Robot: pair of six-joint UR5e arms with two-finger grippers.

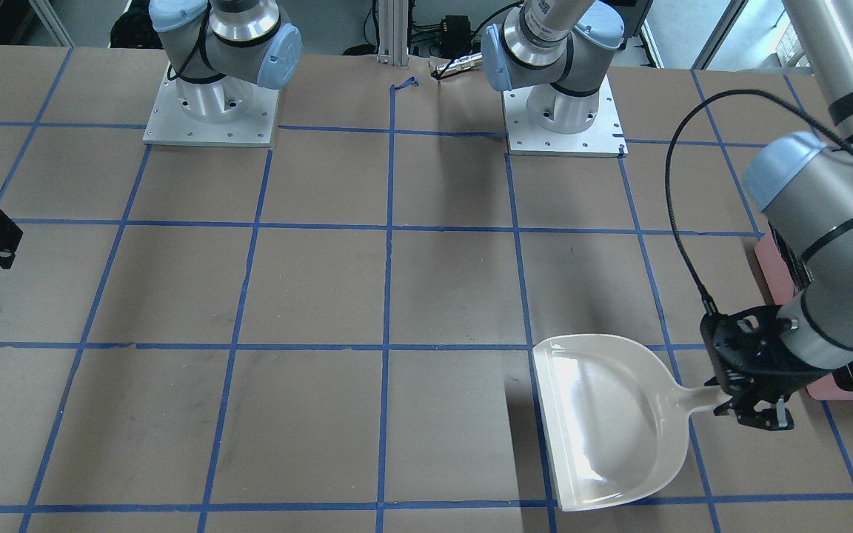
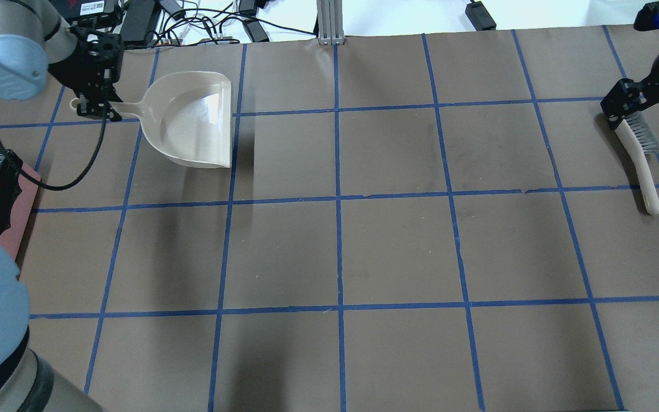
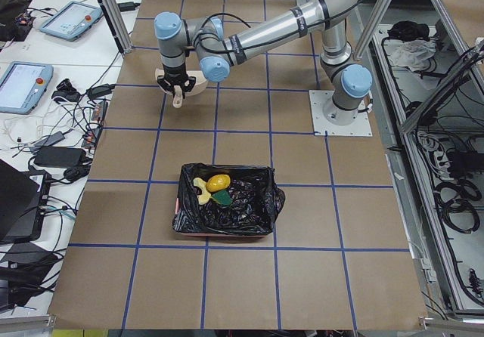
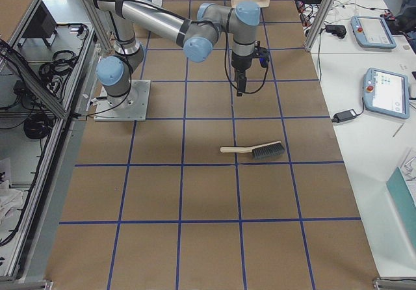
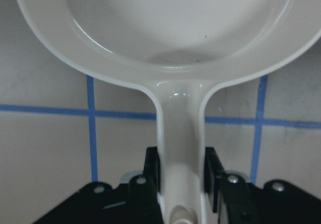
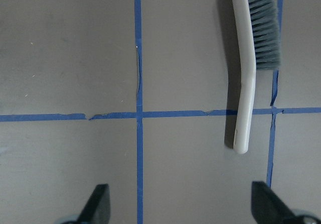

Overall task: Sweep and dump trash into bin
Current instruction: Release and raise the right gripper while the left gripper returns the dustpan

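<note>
Risk assessment: the trash appears to be in the bin (image 3: 253, 205) at the centre of the left side view. The croissant (image 3: 200, 192), potato-shaped lump (image 3: 218, 181) and sponge (image 3: 224, 198) lie on its black liner, so the hazards left are judged to concern setting the tools down. The dustpan (image 2: 192, 120), upper left of the overhead view, is carried only by its narrow handle (image 5: 180, 128). Its offset shadow suggests it is clear of the table, and a release from there could let it drop or skid. The pan's weight ahead of the grip could also twist the handle between the fingers. The cable (image 2: 58, 187) on the left arm loops close to the bin's corner, and a swing that way might snag the liner. Left gripper (image 5: 181, 176): clamped on the handle, one finger against each side; no trash shows in the pan. Right gripper (image 6: 183, 204): jaws spread wide, nothing between them, hanging above the table. The brush (image 6: 246, 83) lies flat at the upper right of that wrist view, apart from the fingers.
</note>
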